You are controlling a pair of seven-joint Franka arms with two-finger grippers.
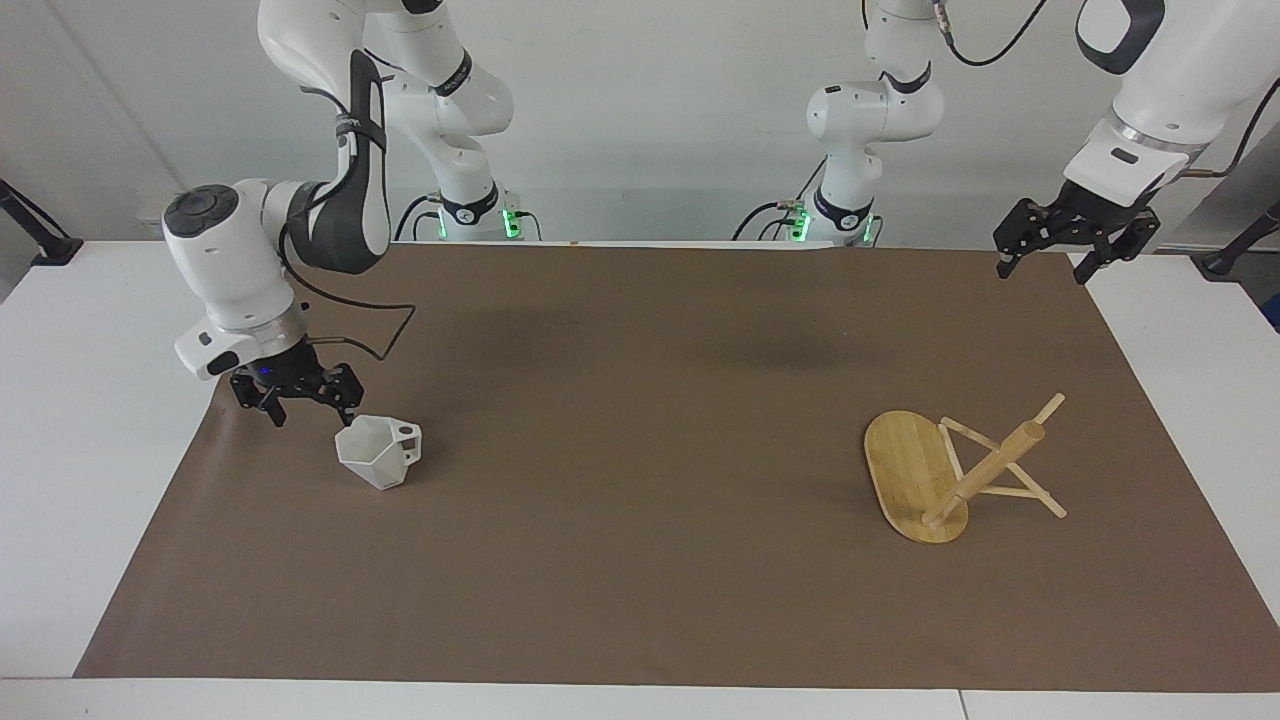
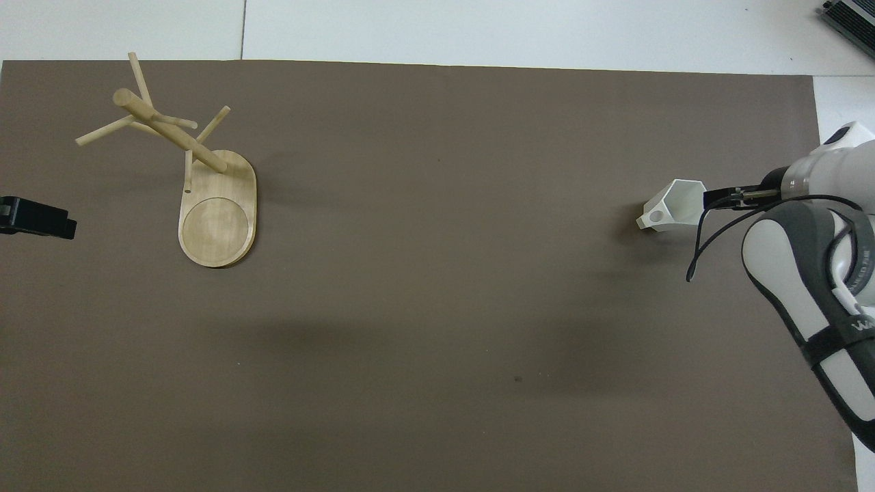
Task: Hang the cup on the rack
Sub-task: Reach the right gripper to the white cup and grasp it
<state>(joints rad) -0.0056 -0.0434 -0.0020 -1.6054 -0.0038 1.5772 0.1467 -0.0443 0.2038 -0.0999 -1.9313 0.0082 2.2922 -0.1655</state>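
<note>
The right claw (image 1: 297,402) hangs low over the brown mat (image 1: 640,470) at the right arm's end of the desk (image 1: 90,400), fingers spread wide and pointing down, gripping nothing. Its nearest fingertip sits just beside the rim of the cup (image 1: 379,451); whether it actually touches the rim is hard to make out from the facing view. From overhead the right arm's wrist and cable cover one edge of the cup (image 2: 673,207), so only part of its open mouth and the pierced handle show, and the claw itself is mostly hidden under the arm.

The cup stands on the mat, mouth up, handle turned toward the middle of the desk.

Well apart from it, toward the left arm's end, stands the rack (image 1: 955,468), upright: its oval base lies flat on the mat while the post and pegs rise up from it. The top of its base shows in the overhead view (image 2: 217,205).

The left claw (image 1: 1077,240) waits up over the mat's corner, fingers parted, empty. Overhead, only a dark tip (image 2: 37,217) shows, cut off by the frame edge.
</note>
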